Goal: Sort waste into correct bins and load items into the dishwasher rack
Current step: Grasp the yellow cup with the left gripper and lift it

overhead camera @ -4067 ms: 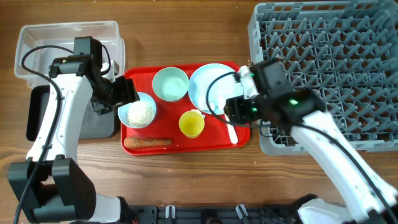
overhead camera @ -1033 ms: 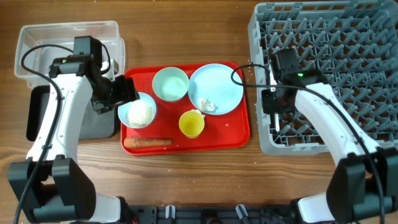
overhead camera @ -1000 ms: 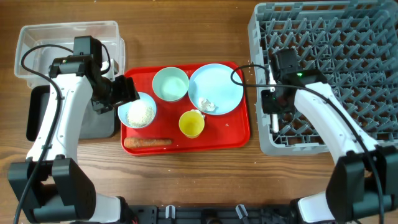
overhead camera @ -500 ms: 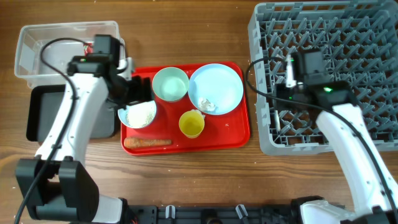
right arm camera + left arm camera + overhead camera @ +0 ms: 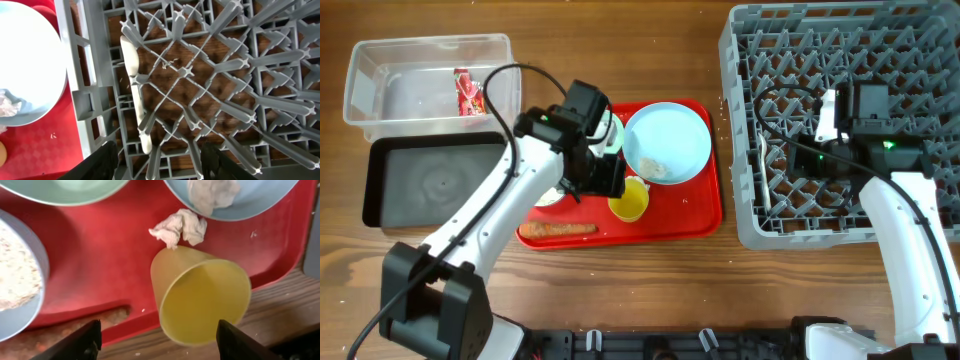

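Observation:
My left gripper [image 5: 605, 178] is open and empty over the red tray, its jaws either side of the small yellow cup [image 5: 628, 200]. In the left wrist view the cup [image 5: 200, 300] leans towards the camera, with a crumpled white tissue [image 5: 180, 226] touching its far side. My right gripper [image 5: 807, 158] is open and empty over the grey dishwasher rack [image 5: 840, 50]. The white spoon [image 5: 134, 85] lies between pegs near the rack's left wall. The pale-blue plate [image 5: 667, 140] holds more tissue [image 5: 650, 168]. The red-and-white wrapper [image 5: 470, 92] lies in the clear tub [image 5: 380, 80]. The orange-brown stick [image 5: 557, 229] lies on the tray.
The black tray [image 5: 435, 180] sits below the clear tub. The bowl of rice [image 5: 15, 280] and the mint bowl [image 5: 65, 187] stand on the red tray [image 5: 700, 215], mostly hidden under my left arm in the overhead view.
My left arm has swung from the bowl of rice to over the yellow cup; the wrapper now lies in the tub. My right gripper moved right over the rack, and the spoon lies in it.

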`<state>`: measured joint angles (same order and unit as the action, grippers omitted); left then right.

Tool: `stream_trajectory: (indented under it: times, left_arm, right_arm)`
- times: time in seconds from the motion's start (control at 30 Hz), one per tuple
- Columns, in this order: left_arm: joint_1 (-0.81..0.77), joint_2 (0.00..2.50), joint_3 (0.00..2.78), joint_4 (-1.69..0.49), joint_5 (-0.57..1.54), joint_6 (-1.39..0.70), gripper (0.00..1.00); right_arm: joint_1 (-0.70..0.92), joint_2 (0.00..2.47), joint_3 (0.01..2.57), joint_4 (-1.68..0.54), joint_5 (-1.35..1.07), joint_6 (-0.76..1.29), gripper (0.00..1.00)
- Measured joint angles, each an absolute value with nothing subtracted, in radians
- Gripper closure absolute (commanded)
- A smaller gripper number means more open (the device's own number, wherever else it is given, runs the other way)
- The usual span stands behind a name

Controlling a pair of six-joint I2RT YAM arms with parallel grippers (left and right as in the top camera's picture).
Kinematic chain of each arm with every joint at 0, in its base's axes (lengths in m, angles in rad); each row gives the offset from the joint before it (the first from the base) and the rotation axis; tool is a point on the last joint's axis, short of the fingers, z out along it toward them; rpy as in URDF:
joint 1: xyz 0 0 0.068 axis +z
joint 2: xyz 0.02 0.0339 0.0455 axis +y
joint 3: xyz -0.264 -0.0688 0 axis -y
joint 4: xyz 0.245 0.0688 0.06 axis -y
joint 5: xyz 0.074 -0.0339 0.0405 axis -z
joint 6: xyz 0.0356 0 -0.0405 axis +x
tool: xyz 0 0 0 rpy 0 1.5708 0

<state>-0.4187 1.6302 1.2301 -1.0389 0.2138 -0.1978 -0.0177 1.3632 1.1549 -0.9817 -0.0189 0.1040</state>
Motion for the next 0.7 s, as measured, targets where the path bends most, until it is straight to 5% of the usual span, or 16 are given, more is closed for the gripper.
stream_trajectory:
  times: [0.13, 0.47, 0.7]
  left_arm:
    - [-0.431, 1.63, 1.154, -0.963, 0.213, -0.206, 0.54]
    - [-0.432, 1.63, 1.057, -0.848, 0.214, -0.234, 0.96]
    - [-0.432, 1.63, 1.058, -0.874, 0.21, -0.244, 0.96]
  right_arm:
    - [-0.018, 1.363, 1.155, -0.984, -0.022, 0.104, 0.44]
    - [-0.018, 1.363, 1.155, -0.984, -0.023, 0.104, 0.44]
    - [-0.018, 1.363, 1.155, -0.988, -0.023, 0.104, 0.44]
